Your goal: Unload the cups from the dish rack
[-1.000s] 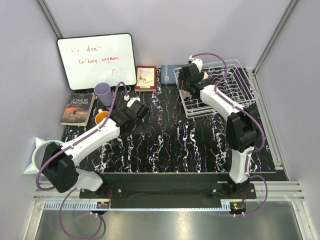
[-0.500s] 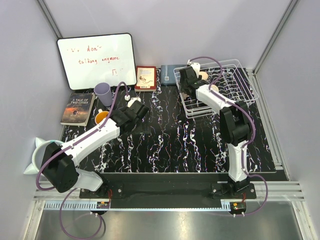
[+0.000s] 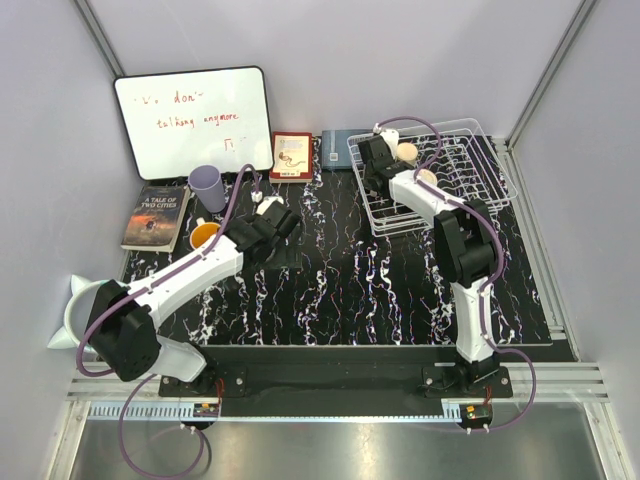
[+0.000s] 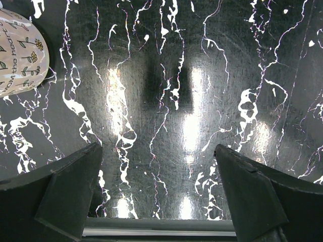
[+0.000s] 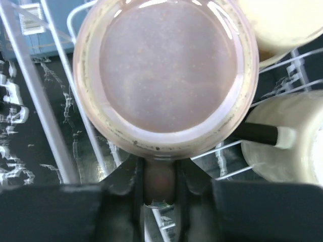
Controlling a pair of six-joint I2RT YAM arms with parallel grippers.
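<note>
- right hand (image 5: 160, 177) is reaching into the dish rack (image 3: 497, 205) at its back-left corner; its jaws are pinched narrow on the handle of the pink mug (image 5: 169, 70), one finger on each side
- the mug sits upside down in the rack, base facing the wrist cam; you can see the outside of its bottom
- two cream cups are in the rack too; one (image 5: 290, 22) is touching or just beside the mug at the upper right, the other (image 5: 287, 146) is just to its right on the wires
- left hand (image 4: 157, 151) is spread wide with nothing between the fingers; it hangs over bare desk (image 3: 340, 290), which is black with white marble veins
- lavender cup (image 3: 207, 184) and orange-inside cup (image 3: 204, 236) are already out on the desk's left side, near each other, just left of the left hand
- whiteboard (image 3: 190, 120) leans at the back left; a paperback (image 3: 157, 216) lies below it beside the lavender cup
</note>
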